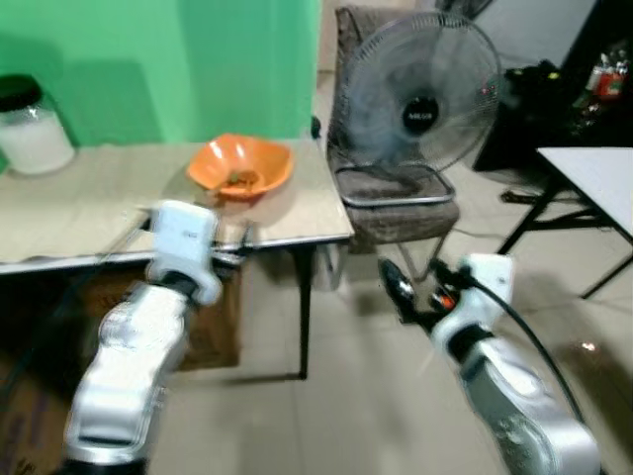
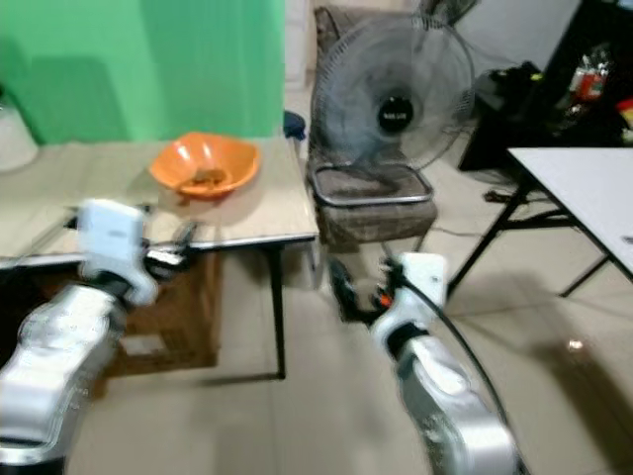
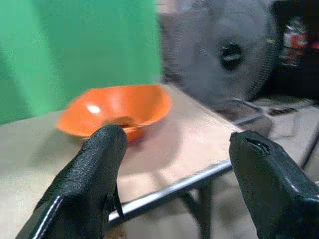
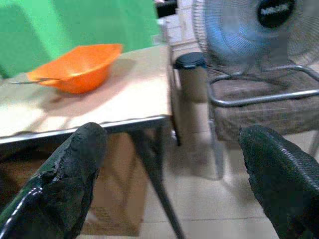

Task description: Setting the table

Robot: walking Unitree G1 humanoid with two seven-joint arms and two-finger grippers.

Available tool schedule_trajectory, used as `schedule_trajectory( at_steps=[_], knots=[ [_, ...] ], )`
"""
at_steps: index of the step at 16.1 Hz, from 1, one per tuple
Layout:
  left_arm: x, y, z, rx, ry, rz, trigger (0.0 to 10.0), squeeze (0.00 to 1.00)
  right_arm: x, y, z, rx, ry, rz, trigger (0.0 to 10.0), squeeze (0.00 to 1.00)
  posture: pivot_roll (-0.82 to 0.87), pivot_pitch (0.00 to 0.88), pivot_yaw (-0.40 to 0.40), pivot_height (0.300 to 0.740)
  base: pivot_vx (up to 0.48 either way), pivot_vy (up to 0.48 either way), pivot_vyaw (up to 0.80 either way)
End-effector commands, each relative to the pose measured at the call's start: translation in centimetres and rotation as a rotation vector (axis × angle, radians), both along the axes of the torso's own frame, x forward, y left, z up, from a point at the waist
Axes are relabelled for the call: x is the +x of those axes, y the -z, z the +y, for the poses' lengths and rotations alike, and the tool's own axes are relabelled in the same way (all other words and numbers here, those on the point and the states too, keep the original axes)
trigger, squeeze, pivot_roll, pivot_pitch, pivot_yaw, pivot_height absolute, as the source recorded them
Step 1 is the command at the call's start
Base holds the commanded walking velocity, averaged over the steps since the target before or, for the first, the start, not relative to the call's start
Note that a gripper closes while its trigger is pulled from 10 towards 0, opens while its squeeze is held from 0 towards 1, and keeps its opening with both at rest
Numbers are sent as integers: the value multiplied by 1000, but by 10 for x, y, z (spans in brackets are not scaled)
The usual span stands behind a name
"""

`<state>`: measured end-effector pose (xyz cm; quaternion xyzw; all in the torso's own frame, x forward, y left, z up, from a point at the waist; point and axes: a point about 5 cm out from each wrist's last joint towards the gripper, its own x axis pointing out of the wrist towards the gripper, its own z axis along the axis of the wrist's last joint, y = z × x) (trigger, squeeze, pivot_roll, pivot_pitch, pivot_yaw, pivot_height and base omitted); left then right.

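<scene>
**Both claws empty, bowl on the table corner**

I see the orange bowl [image 1: 240,166] sitting on the beige table [image 1: 79,213], near the corner closest to the fan [image 1: 420,94]; something brownish lies inside it, too blurred for me to name; the wrist view suggests a utensil handle poking over its rim, though I can't be sure. My left gripper [image 3: 174,184] hangs at the table's front edge, just short of the bowl, fingers spread wide with nothing between them; my right gripper [image 4: 174,174] hovers over the tiled floor [image 1: 346,416] beside the table leg, fingers likewise apart and empty. A white jar with a black lid [image 1: 30,124] stands at the table's far left; a second white table [image 1: 598,178] sits off to my right.
</scene>
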<state>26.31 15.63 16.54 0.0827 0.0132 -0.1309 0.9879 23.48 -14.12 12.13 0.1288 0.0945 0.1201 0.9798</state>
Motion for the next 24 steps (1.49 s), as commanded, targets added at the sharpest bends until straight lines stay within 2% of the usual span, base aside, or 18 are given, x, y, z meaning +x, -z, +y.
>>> schedule_trajectory(
  at_steps=[1, 11, 16, 20, 23, 24],
  knots=[
    [0, -4, 7, 19, -19, -17, 10000, 0, 2, -2, 4, 0, -10, -13, 10000, 0, -74, 0, -46, 740, 281, 0, 0],
    [2, -5, 5, 36, 15, -15, 10000, 0, 12, -10, -14, 3, 49, -50, 10000, 0, -75, 0, -30, 740, 282, 0, 0],
    [3, -9, 5, 58, 37, -24, 10000, 0, 13, -8, -13, 27, 48, -43, 10000, 0, -69, 0, -20, 740, 291, 0, 625],
    [8, -11, 2, 71, 79, -19, 10000, 0, 10, -9, -19, 61, 100, -51, 10000, 0, -85, 0, 35, 740, 292, 0, 0],
    [11, -11, -1, 77, 120, -12, 10000, 0, 7, -9, -22, 59, 133, -57, 10000, 0, -93, 0, 60, 740, 295, 0, 0],
    [11, -10, -3, 55, 133, 0, 10000, 0, 7, -9, -25, 36, 148, -41, 10000, 0, -100, 0, 70, 740, 296, 0, 0]
  ],
)
